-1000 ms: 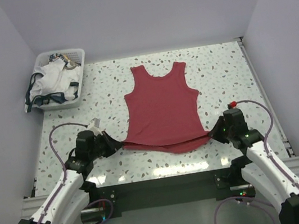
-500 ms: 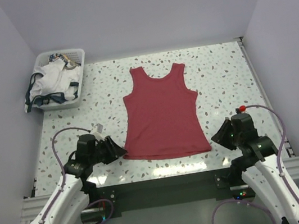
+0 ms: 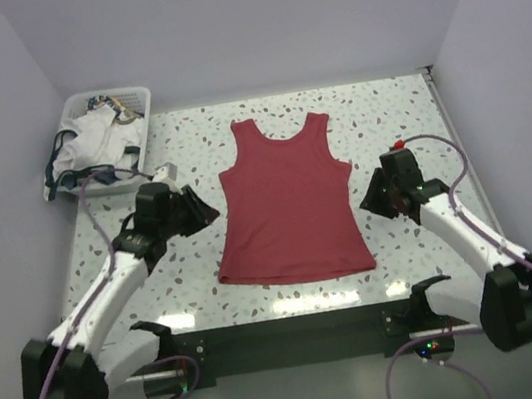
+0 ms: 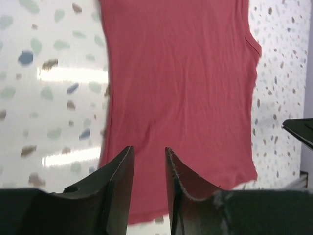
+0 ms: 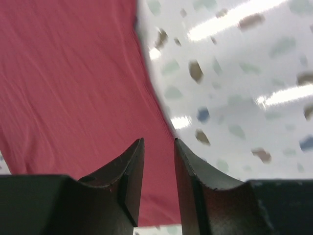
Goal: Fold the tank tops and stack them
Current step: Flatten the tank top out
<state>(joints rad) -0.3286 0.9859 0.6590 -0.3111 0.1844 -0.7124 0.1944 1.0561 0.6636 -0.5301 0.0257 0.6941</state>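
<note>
Top external view: the red top [image 3: 289,201] lies flat and face up at mid-frame on the table [image 3: 390,119], neck toward the top of the frame, while the white top [image 3: 86,147] sits bunched in the basket [image 3: 102,189] at upper left. The left fingers [image 3: 205,211] and right fingers [image 3: 368,201] flank the red top's sides, each pair parted only narrowly and holding nothing. With so slim a gap, the tips could likely shove the cloth edge instead of taking it. A pinch on one side alone would skew the fold, and on the glossy speckled table the cloth may slide and ruck. The red top looks like a thin, soft, finely ribbed knit with faint creases. The fingers are hard, black and curved, and the basket is white slotted plastic.
</note>
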